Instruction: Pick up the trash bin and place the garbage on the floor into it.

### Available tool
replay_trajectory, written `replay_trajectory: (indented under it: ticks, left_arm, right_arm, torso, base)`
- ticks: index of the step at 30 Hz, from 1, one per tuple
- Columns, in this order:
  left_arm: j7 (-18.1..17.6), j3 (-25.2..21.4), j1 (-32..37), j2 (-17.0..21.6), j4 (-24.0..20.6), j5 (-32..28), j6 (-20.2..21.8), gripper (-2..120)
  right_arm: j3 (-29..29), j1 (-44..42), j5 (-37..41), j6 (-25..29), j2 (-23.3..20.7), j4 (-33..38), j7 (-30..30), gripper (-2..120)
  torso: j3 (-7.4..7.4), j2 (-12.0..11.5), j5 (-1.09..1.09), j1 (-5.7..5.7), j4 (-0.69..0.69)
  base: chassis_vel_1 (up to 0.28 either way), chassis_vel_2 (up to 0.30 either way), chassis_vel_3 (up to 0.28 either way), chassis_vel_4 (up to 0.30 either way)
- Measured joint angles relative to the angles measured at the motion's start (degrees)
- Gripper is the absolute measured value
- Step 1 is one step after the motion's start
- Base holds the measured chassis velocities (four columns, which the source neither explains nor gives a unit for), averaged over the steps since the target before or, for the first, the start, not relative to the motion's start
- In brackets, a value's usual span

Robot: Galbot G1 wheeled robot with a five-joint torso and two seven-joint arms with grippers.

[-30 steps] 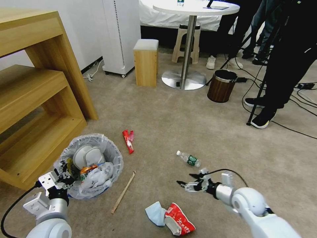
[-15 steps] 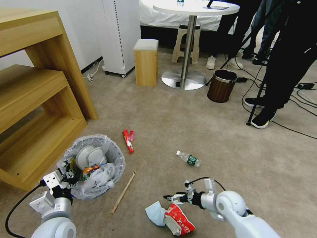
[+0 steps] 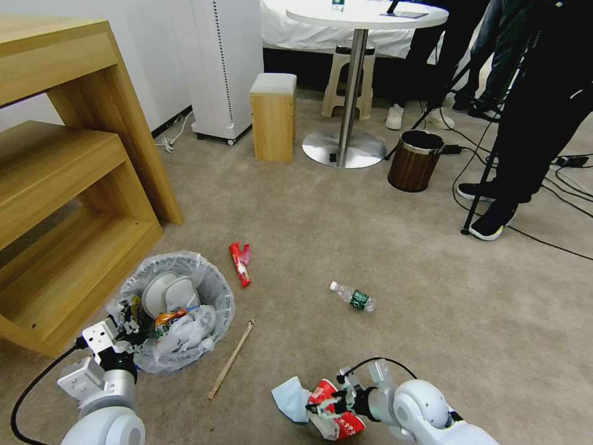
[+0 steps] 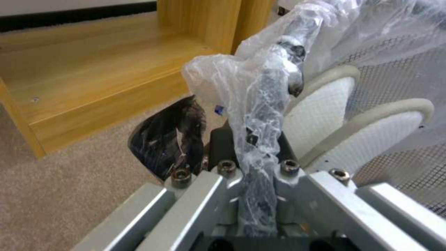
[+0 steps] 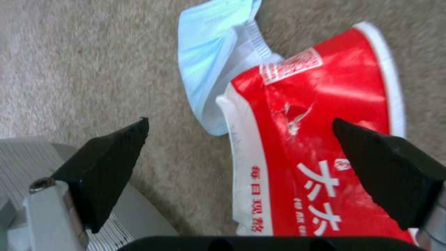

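The trash bin [image 3: 176,303], round with a crinkled clear liner, stands on the beige floor [image 3: 346,235] at the near left. White slippers [image 4: 358,122] and wrappers lie inside it. My left gripper [image 3: 126,327] is shut on its near rim, pinching the liner [image 4: 260,115]. A crushed red wrapper [image 3: 338,415] lies at the near centre, overlapping a light blue mask [image 3: 289,398]. My right gripper [image 3: 322,405] hangs open just above the wrapper [image 5: 325,146], one finger on each side of its edge beside the mask [image 5: 218,59]. Farther out lie a clear bottle [image 3: 353,298], a red carton [image 3: 239,262] and a wooden stick [image 3: 231,358].
A wooden shelf unit [image 3: 68,185] stands close on the left of the bin. Farther back are a brown wood-grain bin [image 3: 415,159], a round pedestal table [image 3: 352,80], a small wooden stool [image 3: 272,116], tripod legs and cables [image 3: 494,185], and people standing at the right.
My right gripper has come down and back toward me, from near the bottle to just over the red wrapper, staying open. The bin and left gripper shifted slightly right at first.
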Motion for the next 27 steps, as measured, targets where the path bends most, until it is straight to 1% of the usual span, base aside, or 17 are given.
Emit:
replay_trajectory:
  ticks: [5, 7, 8, 10, 11, 12, 16, 17, 19, 20, 21, 24, 25, 26, 27]
  left_arm:
    - [0.00, 0.05, -0.01, -0.27, -0.15, 0.35, -0.06, 1]
    - [0.00, -0.01, 0.01, -0.29, -0.15, 0.40, -0.07, 1]
    - [0.00, -0.01, 0.01, -0.29, -0.15, 0.40, -0.07, 1]
    - [-0.02, -0.06, 0.00, -0.29, -0.15, 0.40, -0.11, 1]
    - [-0.06, -0.06, -0.05, -0.33, -0.15, 0.40, -0.13, 1]
    - [-0.06, -0.06, -0.05, -0.33, -0.15, 0.40, -0.13, 1]
    - [-0.12, 0.20, -0.35, -0.54, 0.04, 0.40, -0.21, 1]
    - [-0.12, 0.20, -0.35, -0.54, 0.04, 0.40, -0.21, 1]
    - [-0.18, 0.25, -0.61, -0.54, 0.31, 0.39, -0.22, 1]
    - [-0.19, 0.25, -0.67, -0.51, 0.36, 0.37, -0.23, 1]
    - [-0.19, 0.25, -0.67, -0.51, 0.36, 0.37, -0.23, 1]
    - [-0.19, 0.33, -0.88, -0.41, 0.64, 0.20, -0.24, 1]
    - [-0.19, 0.33, -0.88, -0.41, 0.64, 0.20, -0.24, 1]
    - [-0.21, 0.34, -0.95, -0.33, 0.76, 0.11, -0.26, 1]
    - [-0.22, 0.34, -1.00, -0.25, 0.82, 0.01, -0.27, 1]
  right_arm:
    - [-0.86, 0.41, -1.49, 0.08, 1.34, -0.93, -0.74, 100]
    - [-1.33, 0.53, -2.20, 0.12, 1.63, -1.24, -0.98, 92]
    - [-1.33, 0.53, -2.20, 0.12, 1.63, -1.24, -0.98, 92]
    - [-1.48, 0.51, -2.44, 0.14, 1.51, -1.28, -1.05, 85]
    - [-1.54, 0.37, -2.78, 0.15, 1.23, -1.29, -1.18, 78]
    - [-1.54, 0.37, -2.78, 0.15, 1.23, -1.29, -1.18, 78]
    - [-1.37, -0.52, -3.75, 0.20, 0.32, -1.09, -1.83, 60]
    - [-1.37, -0.52, -3.75, 0.20, 0.32, -1.09, -1.83, 60]
    - [-1.07, -1.39, -4.69, 0.23, -0.49, -0.30, -2.18, 48]
    - [-0.99, -1.56, -4.86, 0.23, -0.61, -0.16, -2.21, 44]
    - [-0.99, -1.56, -4.86, 0.23, -0.61, -0.16, -2.21, 44]
    - [-0.54, -2.07, -5.65, 0.24, -0.89, 0.17, -2.28, 32]
    - [-0.54, -2.07, -5.65, 0.24, -0.89, 0.17, -2.28, 32]
    - [-0.33, -2.19, -5.85, 0.24, -0.96, 0.28, -2.28, 25]
    - [-0.12, -2.28, -5.90, 0.24, -1.03, 0.41, -2.25, 20]
  torso:
    - [0.00, 0.00, 0.01, 0.00, 0.00]
    - [0.00, 0.00, 0.01, 0.00, 0.00]
    - [0.00, 0.00, 0.01, 0.00, 0.00]
    - [0.00, 0.00, 0.01, 0.00, 0.00]
    - [0.00, 0.00, 0.01, 0.00, 0.00]
    - [0.00, 0.00, 0.01, 0.00, 0.00]
    - [0.00, 0.00, 0.00, 0.00, 0.00]
    - [0.00, 0.00, 0.00, 0.00, 0.00]
    - [0.00, 0.00, 0.00, 0.00, 0.00]
    - [0.00, 0.00, 0.00, 0.00, 0.00]
    - [0.00, 0.00, 0.00, 0.00, 0.00]
    - [0.00, 0.00, 0.01, 0.00, 0.00]
    - [0.00, 0.00, 0.01, 0.00, 0.00]
    - [0.00, 0.00, 0.01, 0.00, 0.00]
    - [0.00, 0.00, 0.01, 0.00, 0.00]
  base:
    - [0.000, 0.000, 0.000, 0.000]
    - [0.000, 0.000, 0.000, 0.000]
    - [0.000, 0.000, 0.000, 0.000]
    - [0.000, 0.000, 0.000, 0.000]
    - [0.000, 0.000, 0.000, 0.000]
    - [0.000, 0.000, 0.000, 0.000]
    - [0.000, 0.000, 0.000, 0.000]
    - [0.000, 0.000, 0.000, 0.000]
    - [0.000, 0.000, 0.000, 0.000]
    - [0.000, 0.000, 0.000, 0.000]
    - [0.000, 0.000, 0.000, 0.000]
    - [0.000, 0.000, 0.000, 0.000]
    - [0.000, 0.000, 0.000, 0.000]
    - [0.000, 0.000, 0.000, 0.000]
    - [0.000, 0.000, 0.000, 0.000]
